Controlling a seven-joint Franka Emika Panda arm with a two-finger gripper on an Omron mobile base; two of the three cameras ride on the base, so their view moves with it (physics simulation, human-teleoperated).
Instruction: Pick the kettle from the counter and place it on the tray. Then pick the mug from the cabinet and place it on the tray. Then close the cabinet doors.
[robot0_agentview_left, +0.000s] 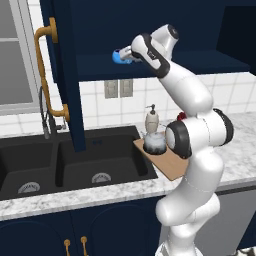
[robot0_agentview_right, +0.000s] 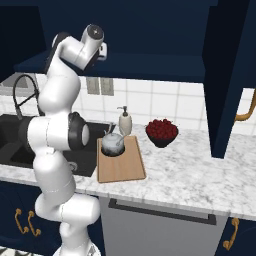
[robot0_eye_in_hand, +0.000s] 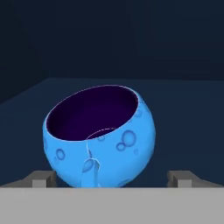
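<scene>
1. We see a white robot arm reaching up into the open navy cabinet (robot0_agentview_left: 165, 62) above a speckled marble counter (robot0_agentview_right: 200, 175).
2. At the end of the arm, the gripper (robot0_eye_in_hand: 112, 177) faces a bright blue mug (robot0_eye_in_hand: 99, 136) sitting on the navy shelf inside the cabinet.
3. In the hand view, the mug sits between the two finger tips (robot0_eye_in_hand: 41, 178), one on each side of it. The claw is spread wide and neither tip visibly touches the mug, so nothing is held.
4. The mug's dark opening tilts toward the camera, and its handle faces us at the lower front.
5. From the left base view, we catch a sliver of the blue mug (robot0_agentview_left: 119, 57) just beyond the hand, at the front edge of the shelf.
6. Down on the counter, a light-brown wooden tray (robot0_agentview_right: 122, 167) lies just right of the black sink (robot0_agentview_left: 75, 165).
7. The silvery kettle (robot0_agentview_right: 113, 144) already stands on the far end of the tray, its thin wire handle arching over it.
8. A cream soap bottle (robot0_agentview_right: 125, 121) stands just behind the kettle, near the tiled wall.
9. A dark bowl of red fruit (robot0_agentview_right: 161, 132) sits on the counter to the right of the tray, apart from it.
10. The cabinet doors stand open: one tall navy door (robot0_agentview_left: 62, 75) with a curved brass handle hangs over the sink, and the other door (robot0_agentview_right: 227, 80) stands out to the right.
</scene>
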